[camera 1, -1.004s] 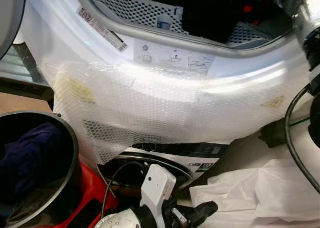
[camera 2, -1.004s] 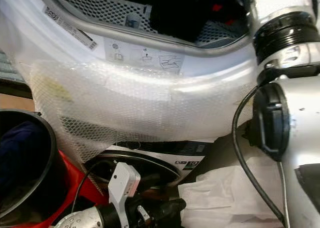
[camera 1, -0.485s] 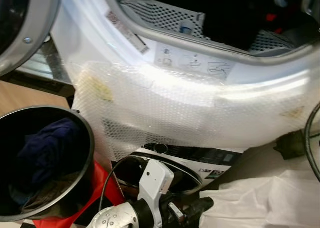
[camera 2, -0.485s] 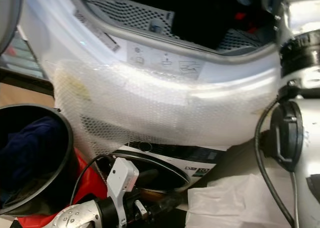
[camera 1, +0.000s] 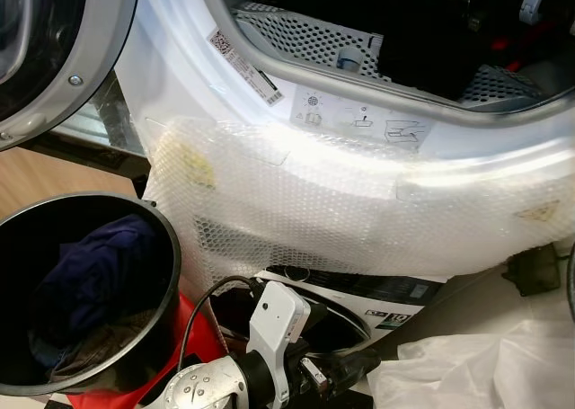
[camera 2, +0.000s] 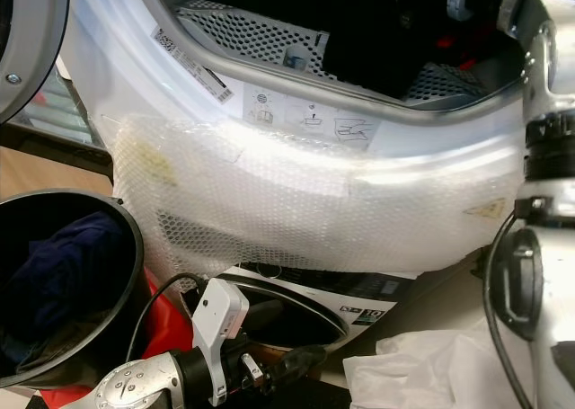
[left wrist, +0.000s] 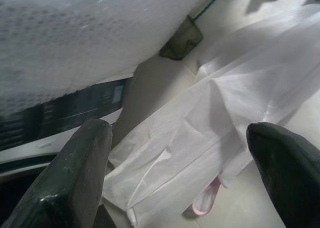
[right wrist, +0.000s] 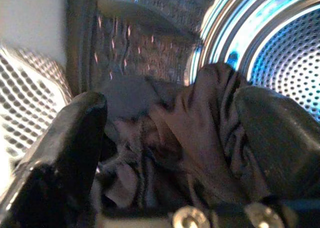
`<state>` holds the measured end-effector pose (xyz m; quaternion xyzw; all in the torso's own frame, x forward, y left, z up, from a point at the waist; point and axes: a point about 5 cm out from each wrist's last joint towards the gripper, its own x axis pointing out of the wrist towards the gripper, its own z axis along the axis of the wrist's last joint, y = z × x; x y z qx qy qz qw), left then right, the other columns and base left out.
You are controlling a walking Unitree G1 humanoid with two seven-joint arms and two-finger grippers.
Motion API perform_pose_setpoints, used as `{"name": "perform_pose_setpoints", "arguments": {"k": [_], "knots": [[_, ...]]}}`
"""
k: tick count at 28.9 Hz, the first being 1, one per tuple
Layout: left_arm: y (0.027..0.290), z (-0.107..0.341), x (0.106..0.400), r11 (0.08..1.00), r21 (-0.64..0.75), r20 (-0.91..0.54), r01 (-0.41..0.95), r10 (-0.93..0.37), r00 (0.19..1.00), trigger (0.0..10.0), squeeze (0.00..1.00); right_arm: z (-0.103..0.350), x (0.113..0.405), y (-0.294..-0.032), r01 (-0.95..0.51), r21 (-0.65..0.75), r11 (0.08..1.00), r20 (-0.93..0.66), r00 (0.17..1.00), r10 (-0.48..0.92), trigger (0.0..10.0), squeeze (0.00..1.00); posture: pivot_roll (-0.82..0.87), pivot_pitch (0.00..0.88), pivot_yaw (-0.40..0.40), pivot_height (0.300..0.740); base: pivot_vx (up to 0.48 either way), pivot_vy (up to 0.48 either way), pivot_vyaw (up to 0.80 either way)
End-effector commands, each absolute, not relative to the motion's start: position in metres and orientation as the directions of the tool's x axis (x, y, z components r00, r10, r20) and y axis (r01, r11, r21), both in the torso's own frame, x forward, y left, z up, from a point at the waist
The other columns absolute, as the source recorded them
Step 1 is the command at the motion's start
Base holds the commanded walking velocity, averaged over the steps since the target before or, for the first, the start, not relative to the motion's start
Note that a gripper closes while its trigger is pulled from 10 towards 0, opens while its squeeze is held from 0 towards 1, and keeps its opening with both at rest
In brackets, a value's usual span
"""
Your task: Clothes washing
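Both tools stand spread. The right tool [right wrist: 170, 138] reaches into the washer drum [right wrist: 280, 52] around dark clothes [right wrist: 190, 143]. The left tool [left wrist: 185, 173] hovers low over white plastic sheeting [left wrist: 220, 123] beside the black basket [camera 1: 166, 274].

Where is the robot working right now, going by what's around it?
Probably a home laundry spot: a front-loading washing machine with its door open, dark clothes in the drum, and a black laundry bucket holding more clothes beside it.

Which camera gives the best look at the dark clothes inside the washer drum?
The right wrist view: the dark clothes lie close between the open right gripper fingers, folds visible. Both eye views show them as a black mass past the door rim.
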<state>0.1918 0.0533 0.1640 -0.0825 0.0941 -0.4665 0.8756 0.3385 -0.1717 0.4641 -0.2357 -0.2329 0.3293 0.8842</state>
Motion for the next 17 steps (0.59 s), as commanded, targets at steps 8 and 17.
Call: {"name": "perform_pose_setpoints", "arguments": {"k": [8, 17], "knots": [[0.049, 0.163, 0.186, 0.532, -0.257, -0.078, 0.807, -0.844, 0.531, 10.0, 0.00, 0.459, 0.322, -0.167, -0.479, -0.570, 0.668, 0.306, 0.630, 0.713, 10.0, 0.00, -0.09, 0.127, -0.159, 0.740, 0.000, 0.000, 0.00], [0.050, 0.164, 0.187, 0.531, -0.249, -0.076, 0.810, -0.844, 0.530, 10.0, 0.00, 0.448, 0.304, -0.184, -0.489, -0.571, 0.659, 0.280, 0.639, 0.717, 10.0, 0.00, -0.10, 0.126, -0.153, 0.740, 0.000, 0.000, 0.00]]}}
